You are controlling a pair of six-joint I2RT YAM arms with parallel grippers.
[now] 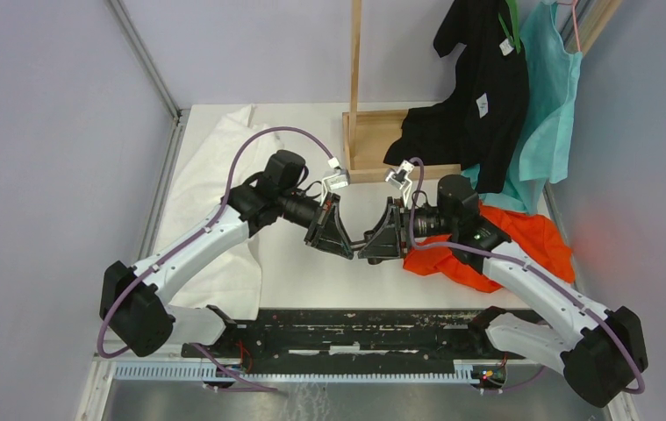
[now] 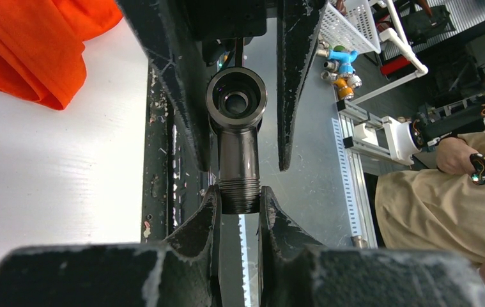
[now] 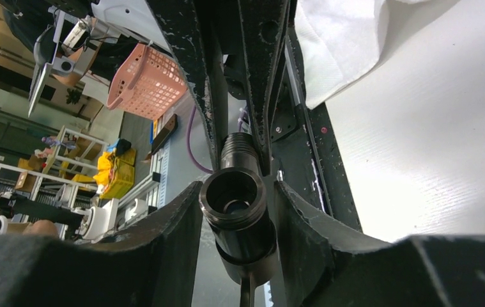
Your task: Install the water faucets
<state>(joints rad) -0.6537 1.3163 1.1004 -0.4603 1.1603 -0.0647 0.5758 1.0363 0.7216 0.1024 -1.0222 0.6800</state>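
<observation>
The table point(image 1: 311, 281) carries two arms, the left arm point(image 1: 197, 241) and the right arm point(image 1: 531, 281). They are bent inward so that their tips meet nose to nose above its middle, which looks like a pose for working on one part with both hands.

Behind the left gripper point(image 2: 239, 204), back along its wrist, lies one white cloth point(image 1: 215, 184). Behind and under the right gripper point(image 3: 238, 192) lies one orange cloth point(image 1: 531, 241). Both are well clear of the meeting point.

The left gripper is clamped tight on the threaded end of one faucet fitting point(image 2: 238, 150) and holds it out lengthwise toward the other arm. This probably steadies it so the far end can be worked.

The right gripper's two fingers point(image 3: 163, 243) stand on either side of the fitting's ring-shaped head, partly apart. The left wrist view shows a slit of daylight on one side, so I cannot tell whether they press on it yet.

Counted: four fingers and one dark fitting between them, off the table. A thin stem runs beyond the head toward the right gripper's palm. Whether that is the second faucet piece is too hidden to say.
</observation>
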